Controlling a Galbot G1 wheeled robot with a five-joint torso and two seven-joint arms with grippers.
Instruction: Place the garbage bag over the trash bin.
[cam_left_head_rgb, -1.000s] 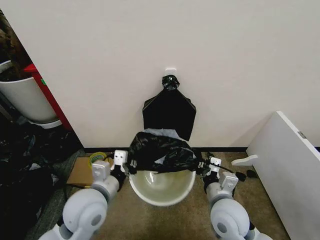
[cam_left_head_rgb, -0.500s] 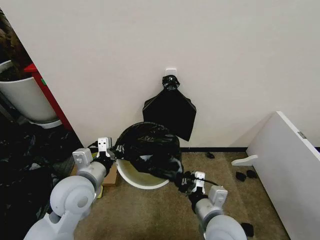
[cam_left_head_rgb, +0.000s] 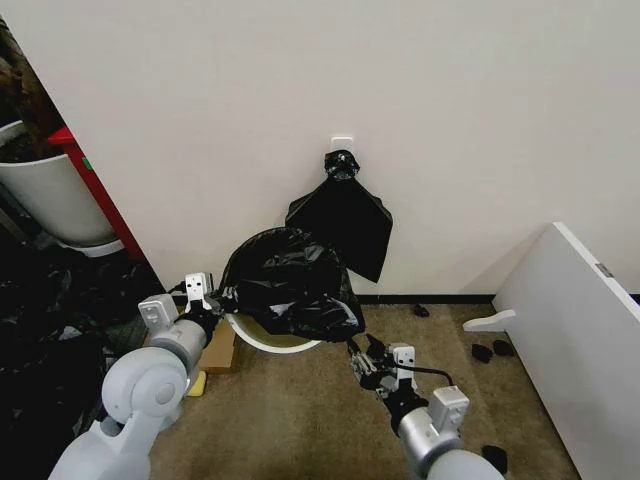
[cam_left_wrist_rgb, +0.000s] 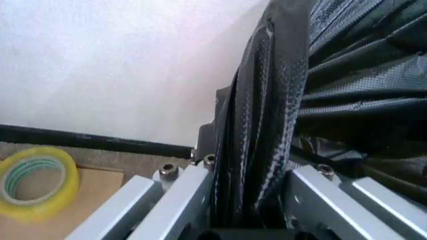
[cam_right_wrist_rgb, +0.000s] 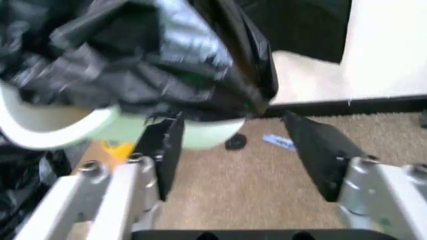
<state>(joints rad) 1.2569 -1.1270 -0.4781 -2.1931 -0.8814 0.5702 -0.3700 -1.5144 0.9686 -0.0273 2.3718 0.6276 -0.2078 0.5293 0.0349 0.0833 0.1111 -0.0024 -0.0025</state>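
The garbage bag (cam_left_head_rgb: 288, 285), glossy crinkled black plastic, drapes over the mouth of the trash bin (cam_left_head_rgb: 262, 341), a white bucket tipped on the carpet by the wall. My left gripper (cam_left_head_rgb: 214, 301) is shut on the bag's left edge. In the left wrist view the bunched plastic (cam_left_wrist_rgb: 257, 125) is pinched between the fingers of that gripper (cam_left_wrist_rgb: 250, 170). My right gripper (cam_left_head_rgb: 362, 357) hovers open, low and right of the bag, clear of it. In the right wrist view the bag (cam_right_wrist_rgb: 133, 60) and the bin's pale rim (cam_right_wrist_rgb: 53, 127) lie just beyond the spread fingers of the right gripper (cam_right_wrist_rgb: 233, 120).
A flat black bundle (cam_left_head_rgb: 340, 225) hangs on the wall behind the bin. A cardboard box (cam_left_head_rgb: 221, 351) with a yellow tape roll (cam_left_wrist_rgb: 33, 180) sits at the bin's left. A larger white tub (cam_left_head_rgb: 45, 200) stands far left and a white board (cam_left_head_rgb: 575, 320) leans at the right.
My right gripper has let go of the bag and drawn back, open. The left gripper has pulled the bag and bin leftward, and the bag now covers more of the bin's mouth.
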